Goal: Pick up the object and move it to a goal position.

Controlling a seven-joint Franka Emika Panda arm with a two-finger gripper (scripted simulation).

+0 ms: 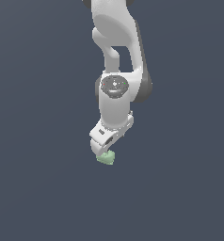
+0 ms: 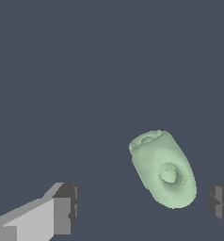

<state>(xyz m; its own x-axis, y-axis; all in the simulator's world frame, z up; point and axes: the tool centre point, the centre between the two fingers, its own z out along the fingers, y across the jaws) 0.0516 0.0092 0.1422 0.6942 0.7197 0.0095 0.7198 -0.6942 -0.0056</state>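
Surface: a flat, uniform dark slate-blue ground [image 1: 34, 188] fills both views; no edges, walls or horizon show.
Arm: the white Panda arm [image 1: 115, 101] descends from the top of the exterior view, wrist angled down.
Gripper: the gripper [image 2: 142, 207] is spread wide; in the wrist view its dark-tipped fingers [image 2: 66, 203] stand well apart, touching nothing.
Object: the pale green block [image 2: 163, 168], lumpy with a round dent, lies on the ground between the fingers, nearer one; in the exterior view it sits just under the gripper.
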